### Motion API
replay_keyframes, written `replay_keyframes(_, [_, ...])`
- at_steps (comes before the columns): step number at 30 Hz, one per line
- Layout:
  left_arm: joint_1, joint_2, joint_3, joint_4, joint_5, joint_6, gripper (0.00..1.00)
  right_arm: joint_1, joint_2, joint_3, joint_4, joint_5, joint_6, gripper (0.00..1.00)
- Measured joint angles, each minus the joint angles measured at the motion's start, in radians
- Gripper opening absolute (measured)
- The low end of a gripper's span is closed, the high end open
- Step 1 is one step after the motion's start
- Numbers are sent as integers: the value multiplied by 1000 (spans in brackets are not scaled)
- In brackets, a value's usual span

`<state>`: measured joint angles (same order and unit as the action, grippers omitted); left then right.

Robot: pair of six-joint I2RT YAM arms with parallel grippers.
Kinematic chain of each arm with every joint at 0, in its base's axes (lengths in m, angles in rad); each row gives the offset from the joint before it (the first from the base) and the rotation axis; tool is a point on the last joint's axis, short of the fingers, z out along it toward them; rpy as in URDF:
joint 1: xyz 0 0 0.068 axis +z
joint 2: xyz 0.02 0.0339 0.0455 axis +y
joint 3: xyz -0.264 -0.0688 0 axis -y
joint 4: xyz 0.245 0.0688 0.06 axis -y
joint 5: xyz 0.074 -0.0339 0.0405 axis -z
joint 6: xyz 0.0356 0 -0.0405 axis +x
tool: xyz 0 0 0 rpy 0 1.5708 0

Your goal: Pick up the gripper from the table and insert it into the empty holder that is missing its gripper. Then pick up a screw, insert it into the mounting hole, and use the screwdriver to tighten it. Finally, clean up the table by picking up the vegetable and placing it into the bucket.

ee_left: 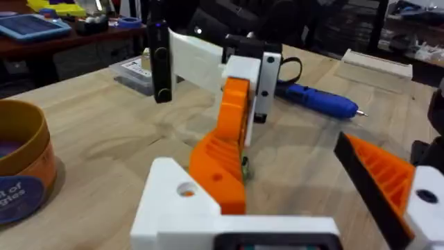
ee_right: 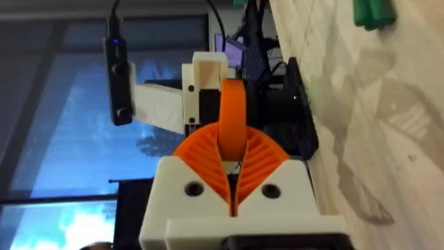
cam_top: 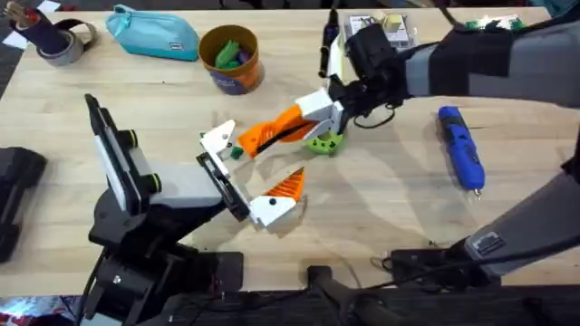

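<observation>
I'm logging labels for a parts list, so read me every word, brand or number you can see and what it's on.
"ll of" above "ggies", cut off at the picture's edge: white letters on the bucket's purple band, left wrist view.
The same band in the overhead view: too small to read.
Print on the packet at the table's far edge: too small to read.
</observation>
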<state>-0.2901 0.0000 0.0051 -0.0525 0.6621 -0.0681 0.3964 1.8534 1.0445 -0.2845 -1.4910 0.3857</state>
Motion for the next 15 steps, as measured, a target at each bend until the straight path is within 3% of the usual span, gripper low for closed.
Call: replay_keyframes(15, [0,0,0,0,0,0,995,28,-46,1,2,0,-3,9])
